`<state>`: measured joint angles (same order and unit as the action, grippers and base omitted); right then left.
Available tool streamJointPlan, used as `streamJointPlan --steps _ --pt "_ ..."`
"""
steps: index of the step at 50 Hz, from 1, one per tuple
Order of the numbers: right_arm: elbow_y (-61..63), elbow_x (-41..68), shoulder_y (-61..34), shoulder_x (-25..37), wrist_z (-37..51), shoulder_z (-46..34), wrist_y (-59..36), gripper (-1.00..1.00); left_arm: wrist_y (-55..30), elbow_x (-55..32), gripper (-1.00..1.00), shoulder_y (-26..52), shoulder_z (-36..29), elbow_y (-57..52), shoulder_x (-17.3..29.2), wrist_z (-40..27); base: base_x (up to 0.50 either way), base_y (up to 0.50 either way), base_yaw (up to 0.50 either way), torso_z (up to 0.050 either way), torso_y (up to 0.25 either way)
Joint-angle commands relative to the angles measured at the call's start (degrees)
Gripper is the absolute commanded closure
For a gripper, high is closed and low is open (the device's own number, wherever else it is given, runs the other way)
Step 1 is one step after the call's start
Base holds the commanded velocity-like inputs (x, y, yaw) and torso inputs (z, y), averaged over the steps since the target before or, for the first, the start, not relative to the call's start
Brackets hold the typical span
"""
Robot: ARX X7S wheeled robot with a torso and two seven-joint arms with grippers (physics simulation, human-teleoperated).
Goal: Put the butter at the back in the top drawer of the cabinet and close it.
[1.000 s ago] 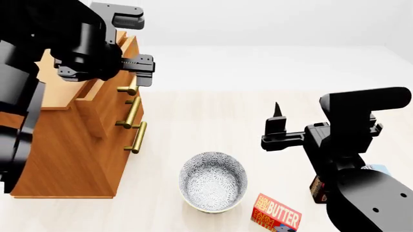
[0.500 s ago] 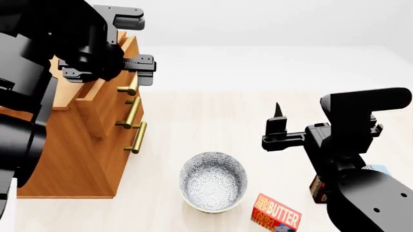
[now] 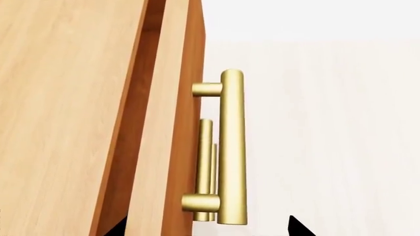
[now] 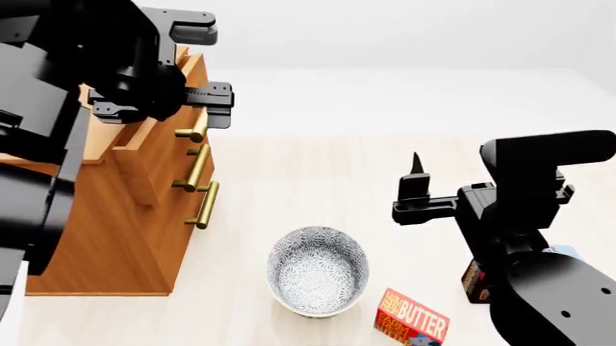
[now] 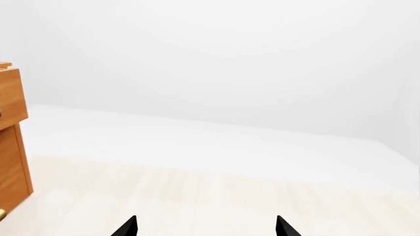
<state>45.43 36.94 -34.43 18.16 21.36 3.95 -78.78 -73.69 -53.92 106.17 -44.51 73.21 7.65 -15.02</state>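
Over the last second we see almost no change: our left claw (image 4: 198,65) still hovers with its jaws apart just above the brass bar handle (image 3: 231,147) of the orange-brown wooden top drawer (image 4: 135,155), which stands pulled out a little from the boxy wooden cabinet (image 4: 106,245), so we judge the opening step unfinished. The red-orange "FARM FRESH BUTTER" carton (image 4: 412,318) lies untouched at the near edge of the pale floor, just beside the patterned grey bowl (image 4: 318,271). Our right claw (image 4: 416,189) waits spread and empty off to the right.

A pale wood floor (image 4: 288,180) carries the cabinet (image 4: 115,245), bowl (image 4: 318,271) and butter (image 4: 412,319).
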Motion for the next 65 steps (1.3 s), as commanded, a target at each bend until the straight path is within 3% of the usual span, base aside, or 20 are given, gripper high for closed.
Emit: streamJointPlan --steps 1,41,65 --pt "0.12 0.69 0.06 0.36 0.28 0.52 0.01 -1.00 -1.21 -1.38 -1.00 -0.34 2.62 0.54 -1.27 0.56 0.00 0.00 0.00 0.000 0.000" --pt "2.40 5.80 1.19 1.72 0.04 7.46 -1.04 -1.00 -3.90 -3.99 -1.00 1.37 5.01 -3.28 -7.47 -5.62 0.00 0.00 0.00 0.000 0.000" --pt "2.64 7.70 1.08 2.33 1.07 8.79 -1.42 -1.00 -1.40 -23.21 -1.00 1.29 -7.51 -3.03 -7.58 -4.38 0.00 0.00 0.00 0.000 0.000"
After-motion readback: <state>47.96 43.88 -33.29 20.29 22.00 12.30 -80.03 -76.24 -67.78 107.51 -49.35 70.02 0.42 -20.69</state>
